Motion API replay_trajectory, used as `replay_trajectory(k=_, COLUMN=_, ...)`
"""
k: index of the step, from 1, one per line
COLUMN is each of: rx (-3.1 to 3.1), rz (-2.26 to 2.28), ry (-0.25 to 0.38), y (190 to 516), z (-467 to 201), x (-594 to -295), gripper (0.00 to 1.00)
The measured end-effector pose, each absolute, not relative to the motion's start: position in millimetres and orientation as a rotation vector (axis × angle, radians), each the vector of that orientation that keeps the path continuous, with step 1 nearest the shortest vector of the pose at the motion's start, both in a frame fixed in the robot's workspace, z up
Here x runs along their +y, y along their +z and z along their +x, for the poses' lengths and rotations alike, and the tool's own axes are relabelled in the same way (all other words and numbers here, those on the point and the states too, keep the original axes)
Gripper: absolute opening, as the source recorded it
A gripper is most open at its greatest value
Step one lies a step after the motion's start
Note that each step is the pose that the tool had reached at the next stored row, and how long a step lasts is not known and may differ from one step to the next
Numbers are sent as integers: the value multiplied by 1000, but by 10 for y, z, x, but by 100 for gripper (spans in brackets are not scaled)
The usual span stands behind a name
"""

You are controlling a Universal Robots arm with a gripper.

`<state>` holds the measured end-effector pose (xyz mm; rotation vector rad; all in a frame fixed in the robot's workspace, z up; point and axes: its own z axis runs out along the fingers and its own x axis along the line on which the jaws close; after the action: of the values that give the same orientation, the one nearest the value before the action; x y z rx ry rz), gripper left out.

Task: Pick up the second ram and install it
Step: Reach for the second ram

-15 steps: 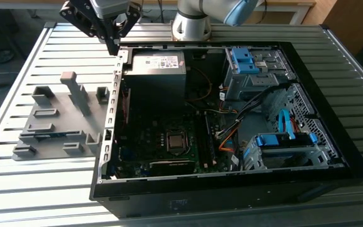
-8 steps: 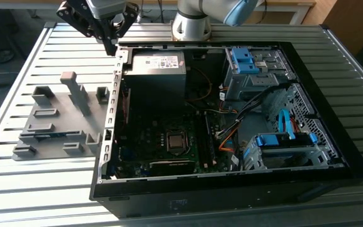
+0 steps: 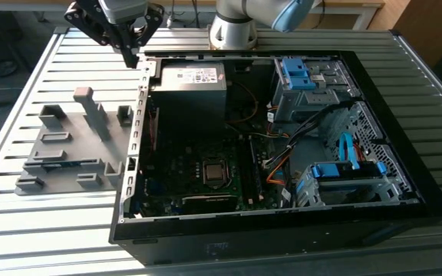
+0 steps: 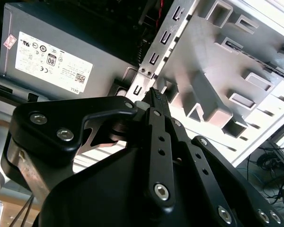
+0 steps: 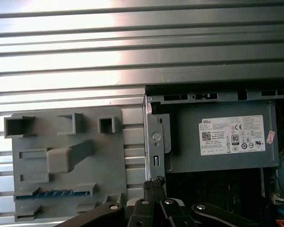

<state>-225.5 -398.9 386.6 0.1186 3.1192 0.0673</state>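
The second ram (image 3: 61, 165) is a slim blue stick lying in a slot of the grey plastic holder (image 3: 75, 144), on the exterior view's left beside the open computer case. In the first wrist view the ram (image 5: 52, 194) shows as a blue strip low in the holder (image 5: 61, 161). My gripper (image 3: 133, 56) hangs above the case's back left corner, well away from the ram. Its black fingers meet at the tips in both wrist views (image 4: 155, 93) (image 5: 154, 182), shut with nothing between them.
The open black case (image 3: 405, 218) holds a motherboard (image 3: 213, 172), a grey power supply (image 3: 190, 75) (image 5: 227, 137), cables and light-blue drive clips (image 3: 298, 75). Everything rests on a ribbed metal table (image 3: 52, 230). The arm's base (image 3: 232, 29) stands behind the case.
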Motion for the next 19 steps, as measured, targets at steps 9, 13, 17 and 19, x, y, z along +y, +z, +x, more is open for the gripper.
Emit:
replay_trajectory(k=9, rx=3120, rz=119, ry=67, y=3860, z=-2316, x=-3989, gripper=11)
replay_trajectory(k=13, rx=3120, rz=118, ry=67, y=3858, z=-2347, x=-3989, gripper=11)
replay_trajectory(k=17, rx=3120, rz=118, ry=67, y=3856, z=-2391, x=-3990, gripper=11)
replay_trajectory(k=19, rx=3120, rz=119, ry=67, y=3855, z=-2417, x=-3989, gripper=11)
